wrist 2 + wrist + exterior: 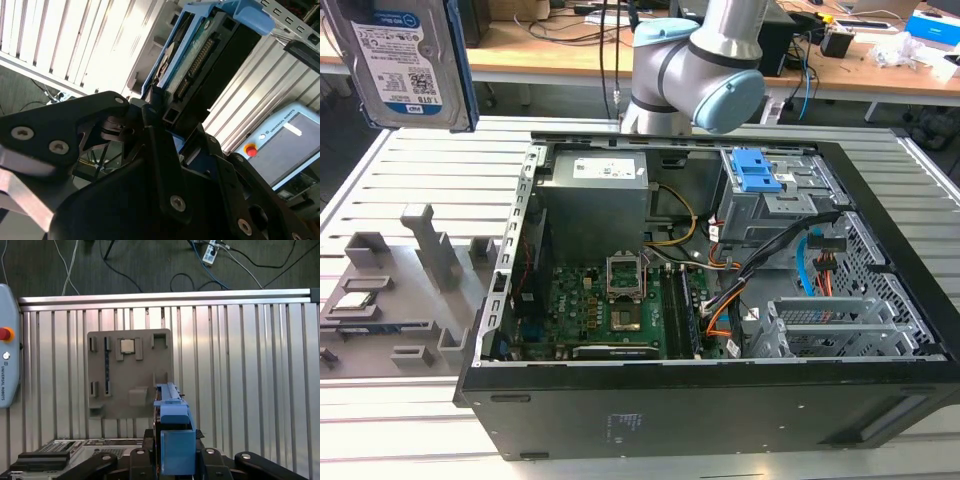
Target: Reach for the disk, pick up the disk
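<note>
The disk (405, 60), a silver-grey drive with a white-and-blue label in a blue frame, hangs high in the air at the exterior view's upper left, well above the slatted table. In the second wrist view the disk (200, 65) stands out of my gripper (167, 117), its connector edge and blue frame showing. The black fingers (150, 145) press against its sides. In the first wrist view the disk (172, 412) appears edge-on, rising from my gripper (176, 442) over the table. The gripper is shut on the disk.
The open computer case (520, 300) lies on the table, with a blue bracket (755, 170) on its drive cage. A grey fixture plate (130, 372) with slots sits beside the case, below the disk. A teach pendant (7, 365) lies at the table's edge. The arm (700, 60) stands behind the case.
</note>
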Tool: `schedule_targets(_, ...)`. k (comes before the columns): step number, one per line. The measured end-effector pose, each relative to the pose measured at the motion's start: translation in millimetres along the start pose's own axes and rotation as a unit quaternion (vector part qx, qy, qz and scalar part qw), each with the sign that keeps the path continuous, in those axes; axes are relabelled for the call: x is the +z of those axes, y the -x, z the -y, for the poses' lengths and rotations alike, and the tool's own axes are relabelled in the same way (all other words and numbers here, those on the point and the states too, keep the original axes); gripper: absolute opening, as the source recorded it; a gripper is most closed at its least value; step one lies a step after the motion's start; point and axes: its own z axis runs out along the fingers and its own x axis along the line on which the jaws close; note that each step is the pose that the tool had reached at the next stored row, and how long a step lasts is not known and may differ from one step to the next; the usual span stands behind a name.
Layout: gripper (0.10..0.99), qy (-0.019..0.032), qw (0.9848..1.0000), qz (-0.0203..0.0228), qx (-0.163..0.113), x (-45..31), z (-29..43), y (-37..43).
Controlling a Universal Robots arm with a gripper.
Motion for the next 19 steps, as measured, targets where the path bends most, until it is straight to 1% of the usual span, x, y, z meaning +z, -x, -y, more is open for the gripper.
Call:
schedule_targets(1, 0.369, 0.0, 1.0, 0.0, 0.0, -0.1, 2.5, 0.1)
schedule_targets(3, 0.369, 0.0, 1.0, 0.0, 0.0, -0.5, 12.2, 0.4)
schedule_targets(4, 0.369, 0.0, 1.0, 0.0, 0.0, -0.8, 18.1, 0.6)
schedule_targets(5, 0.369, 0.0, 1.0, 0.0, 0.0, -0.9, 20.9, 0.6)
schedule_targets(8, 0.369, 0.0, 1.0, 0.0, 0.0, -1.5, 36.1, 1.1)
schedule_targets(14, 0.369, 0.0, 1.0, 0.0, 0.0, -2.3, 51.4, 1.5)
schedule_targets(15, 0.369, 0.0, 1.0, 0.0, 0.0, -2.6, 59.9, 1.8)
schedule_targets(16, 0.369, 0.0, 1.0, 0.0, 0.0, -2.9, 66.5, 2.0)
schedule_targets(17, 0.369, 0.0, 1.0, 0.0, 0.0, -3.1, 71.2, 2.1)
schedule_targets(19, 0.369, 0.0, 1.0, 0.0, 0.0, -3.4, 76.2, 2.3)
